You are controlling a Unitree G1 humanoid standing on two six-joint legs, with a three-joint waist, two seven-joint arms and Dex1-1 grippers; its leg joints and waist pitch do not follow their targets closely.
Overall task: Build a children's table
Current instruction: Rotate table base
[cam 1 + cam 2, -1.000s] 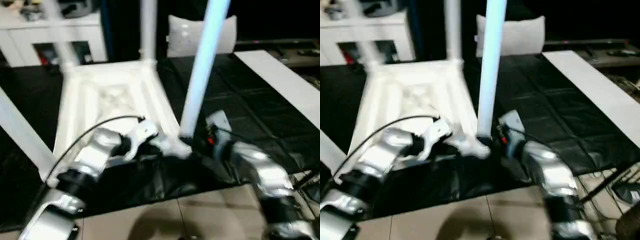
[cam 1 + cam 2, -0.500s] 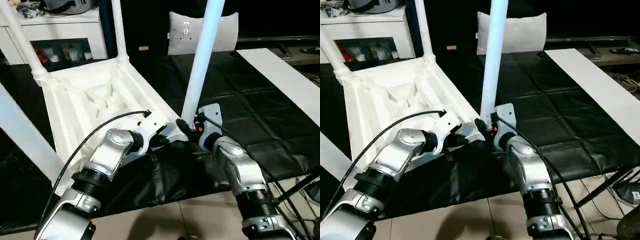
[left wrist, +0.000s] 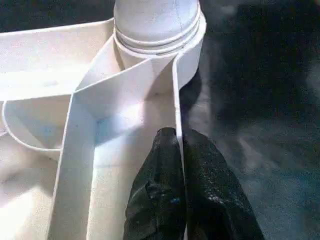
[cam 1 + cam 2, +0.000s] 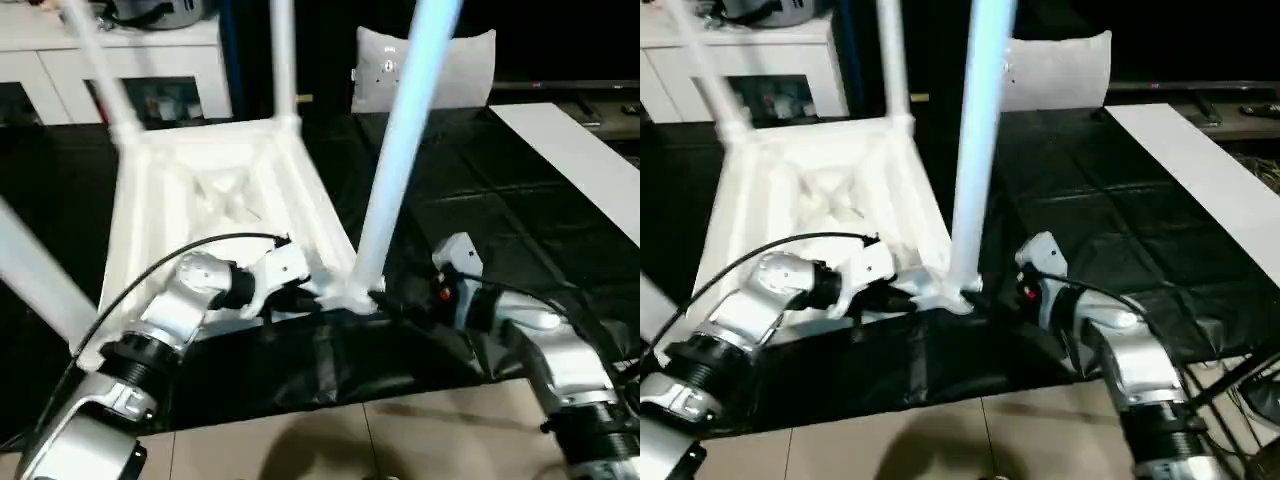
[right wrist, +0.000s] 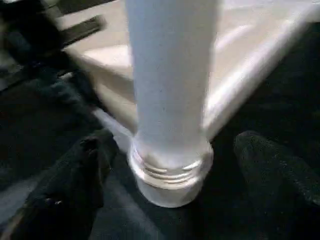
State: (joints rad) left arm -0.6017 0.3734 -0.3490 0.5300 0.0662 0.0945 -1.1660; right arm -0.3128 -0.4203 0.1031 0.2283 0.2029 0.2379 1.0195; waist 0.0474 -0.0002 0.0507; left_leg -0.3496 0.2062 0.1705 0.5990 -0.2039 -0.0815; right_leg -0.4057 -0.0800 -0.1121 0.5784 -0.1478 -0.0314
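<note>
Left gripper (image 3: 177, 150) pinching the thin rim wall of the upturned table top (image 4: 215, 200), just behind the near corner socket (image 3: 160, 30). Right gripper (image 5: 170, 165) spread wide, fingers on both sides of the near leg (image 4: 400, 150) at its threaded base. Best to keep the rim clamped, close squarely around the leg, then turn without tilting.
</note>
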